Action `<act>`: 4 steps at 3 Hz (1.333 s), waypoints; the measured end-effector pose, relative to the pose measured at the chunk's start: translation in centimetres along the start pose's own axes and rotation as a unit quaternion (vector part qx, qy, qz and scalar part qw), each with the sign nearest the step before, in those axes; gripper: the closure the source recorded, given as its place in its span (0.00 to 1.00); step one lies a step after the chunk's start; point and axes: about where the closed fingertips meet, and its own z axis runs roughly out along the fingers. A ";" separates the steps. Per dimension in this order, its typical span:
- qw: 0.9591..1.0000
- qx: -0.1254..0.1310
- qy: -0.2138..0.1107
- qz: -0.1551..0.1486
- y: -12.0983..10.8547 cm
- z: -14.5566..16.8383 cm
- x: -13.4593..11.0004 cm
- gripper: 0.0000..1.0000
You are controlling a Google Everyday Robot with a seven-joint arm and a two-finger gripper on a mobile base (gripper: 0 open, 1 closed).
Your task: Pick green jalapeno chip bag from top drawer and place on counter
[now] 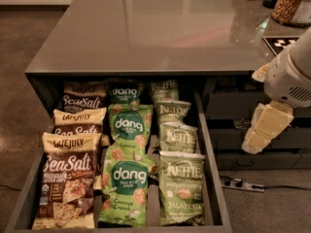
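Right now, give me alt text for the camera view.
Open wide dark grey metal drawer holds three columns of snack bags; the pale olive-green Kettle jalapeno chip bag lies front right. The cream pincer hangs right of the drawer, below the glossy grey stone counter.

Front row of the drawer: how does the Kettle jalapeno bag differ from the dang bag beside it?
The Kettle jalapeno bag is pale olive with white lettering; the dang bag is brighter green with a round dark-green logo. The Kettle bag lies in the right column, nearest the right wall of the top drawer; the dang bag in the middle column. Both lie flat, label up. The gripper hangs outside the drawer, to its right.
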 end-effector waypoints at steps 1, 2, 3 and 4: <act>0.999 -0.004 -0.011 0.046 0.8 3.2 -0.4 0.00; 0.990 -0.015 -0.033 0.139 3.2 9.0 -0.3 0.00; 0.980 -0.004 -0.056 0.193 3.8 12.4 -0.6 0.00; 0.980 -0.005 -0.056 0.193 3.8 12.4 -0.6 0.00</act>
